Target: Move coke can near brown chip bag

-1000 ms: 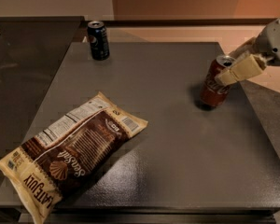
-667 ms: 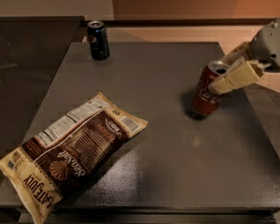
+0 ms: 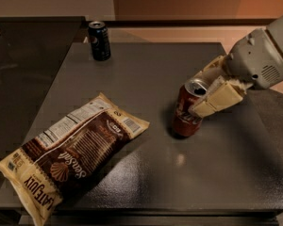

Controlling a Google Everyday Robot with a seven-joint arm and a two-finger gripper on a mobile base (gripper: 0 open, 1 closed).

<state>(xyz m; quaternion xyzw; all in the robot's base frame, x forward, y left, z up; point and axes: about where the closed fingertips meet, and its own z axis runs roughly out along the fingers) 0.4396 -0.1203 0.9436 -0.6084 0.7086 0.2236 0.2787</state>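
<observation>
Nearest the camera, the brown chip bag (image 3: pixel 70 159) lies flat on the dark grey desk (image 3: pixel 155 182). It is toward 8 o'clock from the desk's middle. Its long axis runs from 8 to 2 o'clock, and one corner hangs over the near left edge. The shell logo and white script face up, with the nutrition label along the cream-yellow side.

Farther in, at about 2 o'clock from the bag and well apart from it, stands the coke can (image 3: pixel 187 111). It sits right of the desk's middle with its silver top showing, leaning slightly toward 1 o'clock. Whether its base rests fully on the desk cannot be told.

The end effector (image 3: pixel 198 94) reaches in from 3 o'clock and pinches the can's upper part. One cream finger (image 3: pixel 217 99) lies across the can's near side and the other sits behind the rim. The grey wrist housing behind them rises toward 2 o'clock and leaves the view.

Farthest back, at about 11 o'clock near the desk's far left edge, a dark blue can (image 3: pixel 99 40) stands upright, well apart from everything else.
</observation>
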